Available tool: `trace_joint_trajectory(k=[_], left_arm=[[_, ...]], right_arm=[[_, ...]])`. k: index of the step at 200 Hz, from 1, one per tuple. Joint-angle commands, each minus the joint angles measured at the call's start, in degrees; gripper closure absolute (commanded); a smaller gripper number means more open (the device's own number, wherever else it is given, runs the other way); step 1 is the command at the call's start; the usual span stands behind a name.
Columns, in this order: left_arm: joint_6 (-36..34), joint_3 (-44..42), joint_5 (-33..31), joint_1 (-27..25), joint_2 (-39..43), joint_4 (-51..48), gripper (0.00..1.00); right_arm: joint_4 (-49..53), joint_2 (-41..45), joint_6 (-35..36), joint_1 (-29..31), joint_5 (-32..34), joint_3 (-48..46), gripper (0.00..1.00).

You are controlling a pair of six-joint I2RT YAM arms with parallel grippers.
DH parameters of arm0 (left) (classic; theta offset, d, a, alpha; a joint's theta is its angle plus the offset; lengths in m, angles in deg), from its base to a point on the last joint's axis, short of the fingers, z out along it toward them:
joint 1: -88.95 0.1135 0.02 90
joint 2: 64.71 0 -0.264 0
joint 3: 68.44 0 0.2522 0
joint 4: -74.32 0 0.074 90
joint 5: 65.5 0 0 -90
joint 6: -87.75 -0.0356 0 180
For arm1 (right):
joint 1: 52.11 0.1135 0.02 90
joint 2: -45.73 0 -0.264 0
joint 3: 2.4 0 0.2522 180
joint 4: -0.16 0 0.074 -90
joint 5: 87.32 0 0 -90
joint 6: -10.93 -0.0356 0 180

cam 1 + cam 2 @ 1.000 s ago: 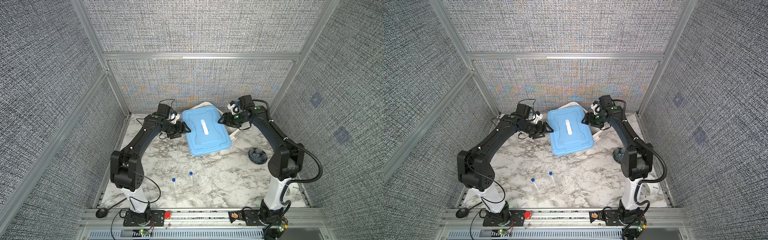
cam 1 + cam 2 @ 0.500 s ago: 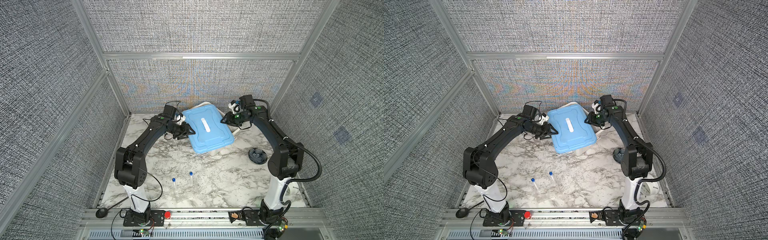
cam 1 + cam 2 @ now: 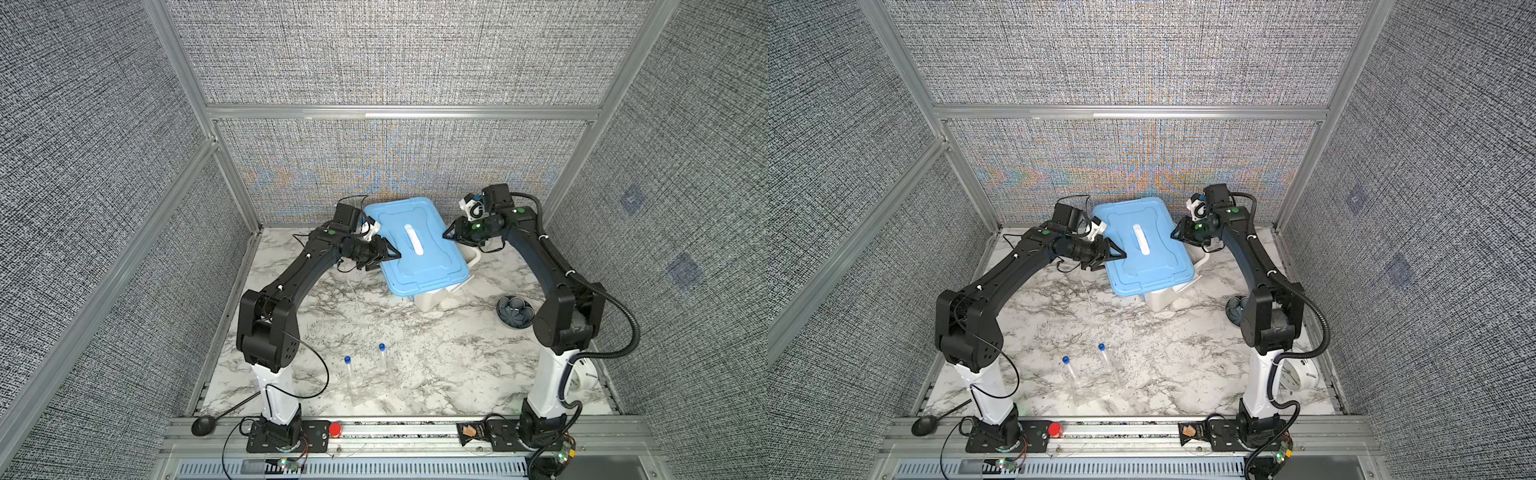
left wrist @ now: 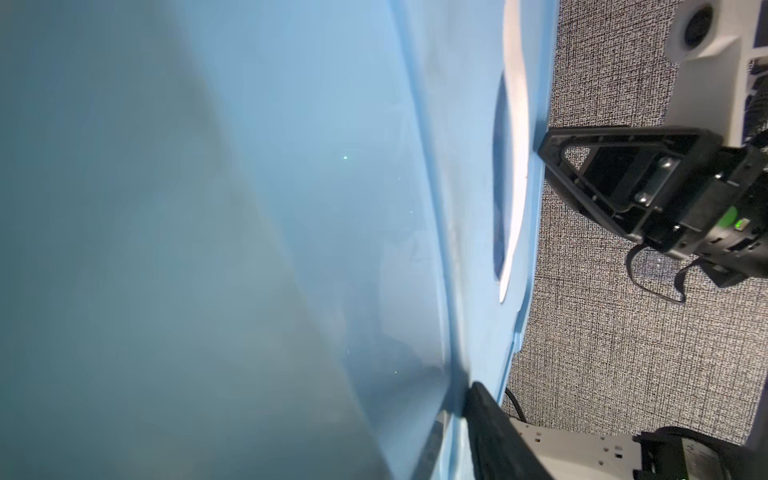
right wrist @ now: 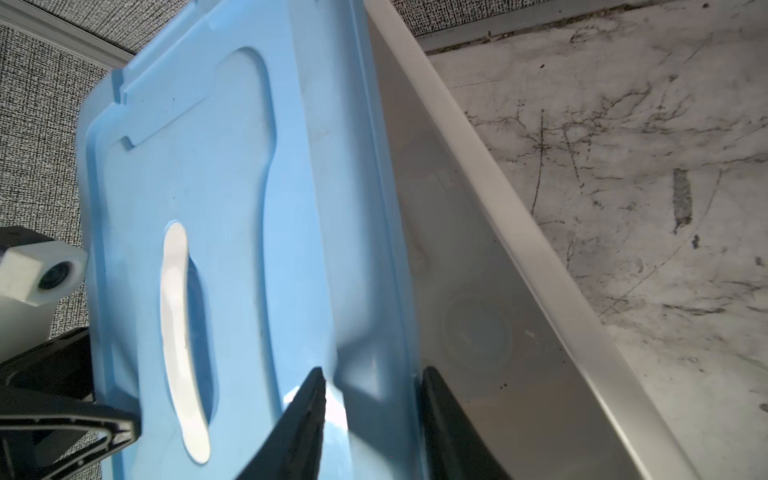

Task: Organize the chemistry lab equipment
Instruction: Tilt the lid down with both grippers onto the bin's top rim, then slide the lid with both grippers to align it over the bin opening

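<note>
The left end effector (image 3: pixel 391 254) and right end effector (image 3: pixel 449 233) each clamp opposite edges of the rectangular light-blue plastic lid (image 3: pixel 432 266). It sits tilted above a white plastic bin (image 3: pixel 428 300).

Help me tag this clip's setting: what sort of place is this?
Probably an enclosed robot test cell: two arms bolted to a rail, grey fabric walls in aluminium framing, a marble-look tabletop.

Marble tabletop (image 3: pixel 449 353) — two blue-capped tubes (image 3: pixel 350 376) near front, white bin (image 3: pixel 428 300) at back, dark dish (image 3: pixel 515 312), perhaps ribbed, right.
</note>
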Motion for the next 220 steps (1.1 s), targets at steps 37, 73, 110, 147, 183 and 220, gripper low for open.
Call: trace_joint_trajectory(k=[37,73,110,147,183,220], left_arm=[[9.76,-2.23,-2.03,-0.85,-2.46,9.48,0.43],[17.21,-7.25,-6.55,-0.96,-2.34,17.53,0.41],[19.76,-9.75,-9.89,-1.47,-0.30,19.86,0.36],[20.71,-13.77,-11.03,-1.69,3.22,20.31,0.34],[18.81,-16.12,-10.36,-1.93,5.95,17.51,0.31],[13.54,-15.70,-11.08,-2.37,8.07,11.50,0.31]], right_arm=[[-3.72,-3.10,1.94,-3.18,-7.52,3.51,0.59],[-3.38,-5.18,4.19,-4.90,-7.22,5.02,0.59],[-4.58,-1.28,5.27,-5.73,-5.45,0.77,0.47],[-2.89,4.42,10.05,-5.74,-1.54,-5.49,0.47],[-2.03,9.53,14.71,-4.36,5.17,-12.01,0.46],[1.88,11.06,20.21,-4.20,8.98,-14.32,0.40]])
